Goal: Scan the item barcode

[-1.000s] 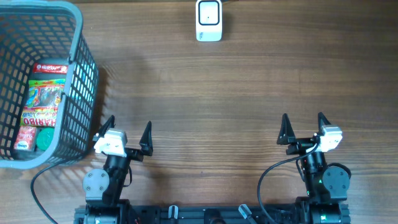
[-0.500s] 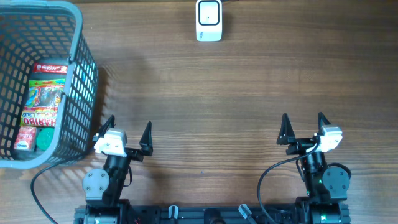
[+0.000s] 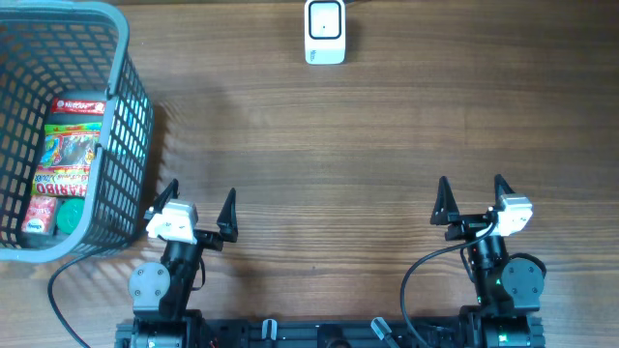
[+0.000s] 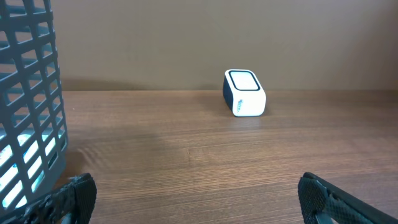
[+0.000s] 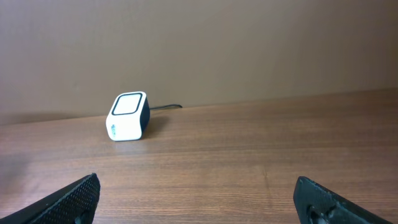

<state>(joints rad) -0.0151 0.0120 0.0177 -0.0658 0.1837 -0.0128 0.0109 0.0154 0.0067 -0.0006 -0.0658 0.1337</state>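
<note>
Overhead, a grey basket stood at the far left of the wooden table. Inside it lay a bright bag of sweets, lengthwise from far to near, with a green round lid and a small red and white pack at its near end. A white scanner with a dark-framed window sat at the far edge, about the middle of the table, well apart from the basket. The left gripper was at the near left, just beside the basket's near right corner, its two dark fingers spread wide with nothing between them. The right gripper was at the near right, its fingers also spread wide and holding nothing. Both were well apart from the scanner and from the bag.

In the left wrist view, the basket's lattice wall filled the left edge, and the scanner stood far off, a little right of centre, before a plain brown wall. The fingertips showed only at the lower corners, wide apart, above bare wood.

In the right wrist view, the scanner stood far to the left, a thin dark cable running from its back. The fingertips again sat at the lower corners, wide apart, gripping nothing.
</note>
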